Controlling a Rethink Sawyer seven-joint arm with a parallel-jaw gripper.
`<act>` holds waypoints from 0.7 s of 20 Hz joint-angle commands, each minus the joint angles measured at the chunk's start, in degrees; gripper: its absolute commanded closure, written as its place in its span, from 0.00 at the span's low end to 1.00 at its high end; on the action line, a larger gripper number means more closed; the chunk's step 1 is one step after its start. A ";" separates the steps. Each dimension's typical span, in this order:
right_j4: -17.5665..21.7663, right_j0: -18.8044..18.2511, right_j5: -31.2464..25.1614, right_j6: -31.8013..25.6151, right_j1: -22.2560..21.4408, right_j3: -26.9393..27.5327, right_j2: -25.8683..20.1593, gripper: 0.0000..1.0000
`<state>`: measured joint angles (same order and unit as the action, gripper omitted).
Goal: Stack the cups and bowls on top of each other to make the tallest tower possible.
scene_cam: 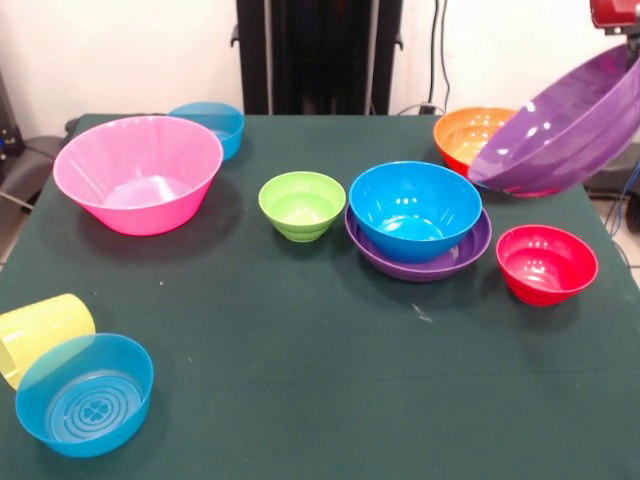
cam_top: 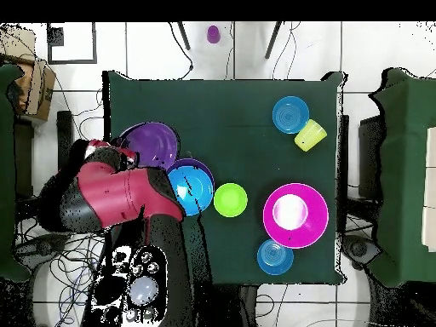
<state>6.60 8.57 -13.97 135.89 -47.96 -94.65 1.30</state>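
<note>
Above table edge — purple bowl (scene_cam: 565, 125), tilted

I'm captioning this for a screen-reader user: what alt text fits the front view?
A wide purple bowl hangs tilted above the green table's right edge, partly hiding an orange bowl. On the table: a blue bowl nested in another purple bowl, plus pink, green and red bowls.

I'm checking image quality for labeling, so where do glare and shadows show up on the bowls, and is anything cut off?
Front view: white glare spots on the blue bowl and tilted purple bowl, which the right edge crops; soft shadows under the pink bowl. Overhead view: the red arm hides the table's left side; the pink bowl's centre is washed out.
</note>
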 commanded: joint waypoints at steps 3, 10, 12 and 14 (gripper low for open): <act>-3.35 2.28 8.06 10.85 6.63 -0.74 3.32 1.00; -5.03 3.51 10.92 9.59 8.87 -2.19 6.16 1.00; -4.88 2.62 10.58 8.41 8.69 -2.57 5.74 1.00; -4.64 1.21 9.86 7.30 7.81 -2.82 4.43 1.00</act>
<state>3.20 11.96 -5.13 135.89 -40.93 -94.70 7.29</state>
